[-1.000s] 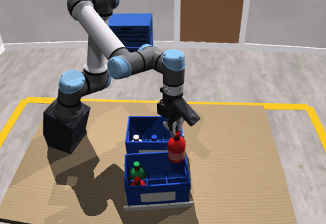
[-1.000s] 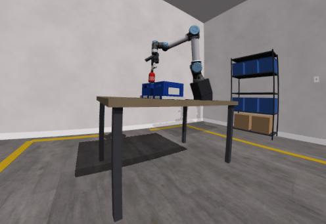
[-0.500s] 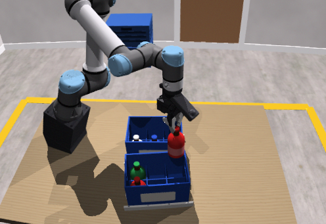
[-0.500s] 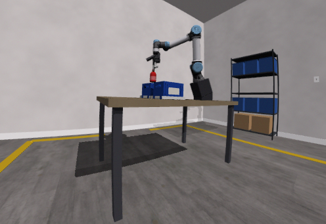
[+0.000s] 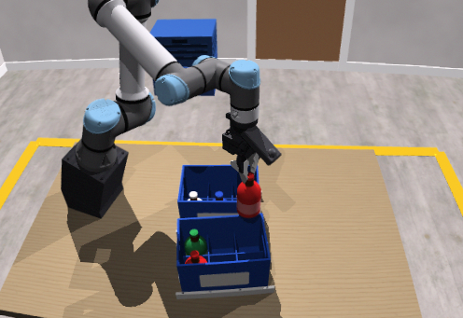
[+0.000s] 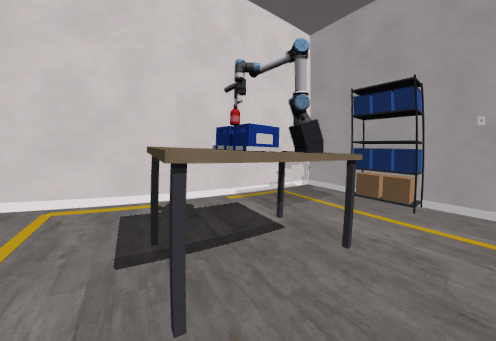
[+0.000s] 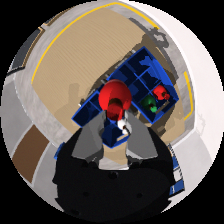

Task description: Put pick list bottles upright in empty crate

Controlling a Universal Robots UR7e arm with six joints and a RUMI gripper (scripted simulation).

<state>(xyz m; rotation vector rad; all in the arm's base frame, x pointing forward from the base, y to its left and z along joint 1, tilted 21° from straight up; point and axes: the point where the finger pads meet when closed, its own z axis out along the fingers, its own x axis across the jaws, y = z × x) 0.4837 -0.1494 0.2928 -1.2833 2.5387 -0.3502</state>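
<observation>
The end effector pinches a red bottle by its neck. The bottle hangs upright, straight below it, clear above the near crate on the bench, over its back right corner; lowering should seat it.

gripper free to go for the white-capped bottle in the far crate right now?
Probably not yet. The gripper is shut on a red bottle, held by its neck above the crates. The white-capped bottle stands uncovered in the far crate, so the way looks free once the fingers are emptied.
</observation>
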